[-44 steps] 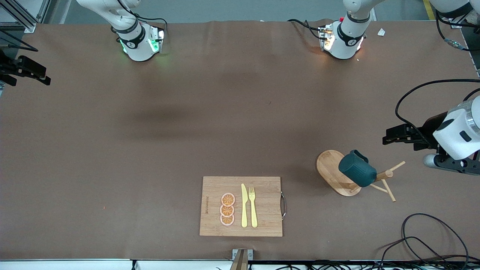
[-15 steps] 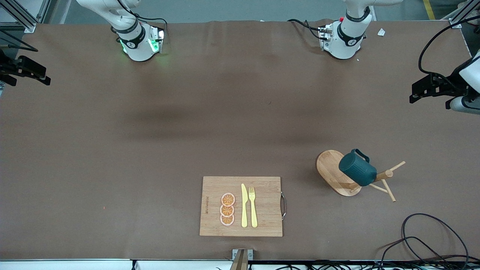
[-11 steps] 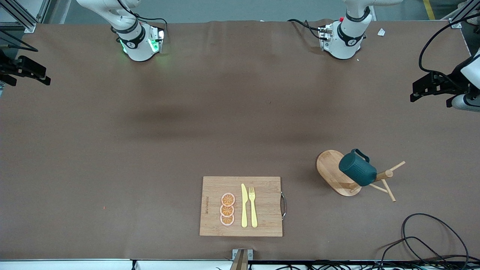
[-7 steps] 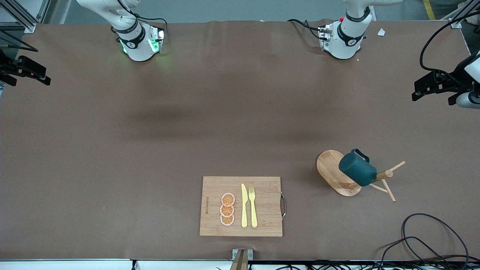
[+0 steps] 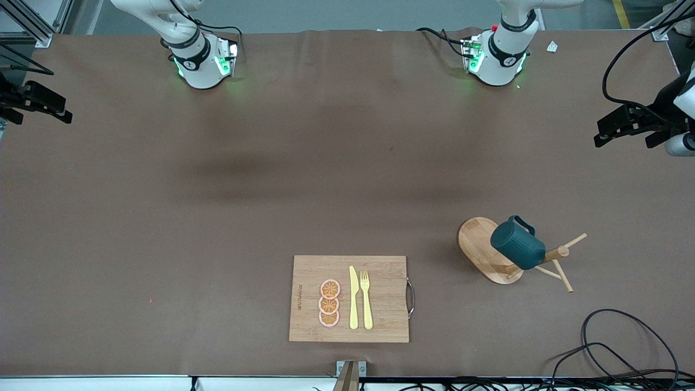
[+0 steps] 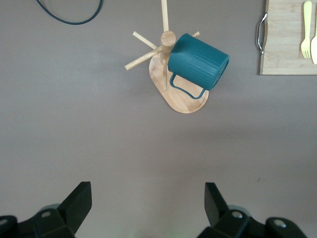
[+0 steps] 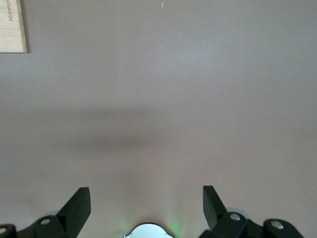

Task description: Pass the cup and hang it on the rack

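The dark teal cup (image 5: 517,243) sits tilted with its mouth over a peg of the wooden rack (image 5: 478,244), which stands toward the left arm's end of the table. The left wrist view shows the cup (image 6: 198,60) on the rack (image 6: 185,101) too. My left gripper (image 5: 602,133) is open and empty, up over the table's edge at the left arm's end, well apart from the rack. In its wrist view the left gripper (image 6: 148,203) holds nothing. My right gripper (image 5: 62,108) is open and empty over the table's right-arm end; its wrist view (image 7: 147,203) shows bare table.
A rectangular cutting board (image 5: 349,298) with orange slices, a yellow knife and a fork lies nearer the front camera, mid-table; it also shows in the left wrist view (image 6: 290,44). Black cables (image 5: 624,347) lie near the front corner by the rack.
The left gripper, beside the rack 3 s ago, has pulled back toward the bases and stays nearly still over the last second. The cup stays on the rack. The left base light turned green.
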Tool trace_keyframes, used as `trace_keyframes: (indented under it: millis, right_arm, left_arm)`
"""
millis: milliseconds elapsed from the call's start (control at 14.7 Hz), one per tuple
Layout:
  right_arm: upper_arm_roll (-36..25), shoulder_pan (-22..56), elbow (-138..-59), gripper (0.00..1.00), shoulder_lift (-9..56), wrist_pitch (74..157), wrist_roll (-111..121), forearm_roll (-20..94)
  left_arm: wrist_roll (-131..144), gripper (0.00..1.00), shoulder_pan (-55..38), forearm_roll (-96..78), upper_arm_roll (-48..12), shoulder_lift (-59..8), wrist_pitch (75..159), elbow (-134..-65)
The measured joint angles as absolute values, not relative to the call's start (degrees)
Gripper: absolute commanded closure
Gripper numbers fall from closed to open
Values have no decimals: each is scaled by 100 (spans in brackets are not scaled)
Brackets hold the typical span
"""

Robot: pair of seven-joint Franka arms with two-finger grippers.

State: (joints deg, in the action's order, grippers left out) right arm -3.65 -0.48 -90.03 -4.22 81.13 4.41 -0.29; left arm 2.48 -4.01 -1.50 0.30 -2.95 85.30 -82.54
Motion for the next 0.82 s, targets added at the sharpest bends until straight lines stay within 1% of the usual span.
trace_keyframes:
  millis: [341,819]
  right_arm:
    - [-365,-48,-9003,0,-422,8113,441,-29]
    - [-365,-49,-9004,0,-422,8113,439,-29]
  left_arm:
    - [173,0,-439,-68,9,-295,8964,-8272]
    - [156,0,-531,-51,-3,-295,9005,-8289]
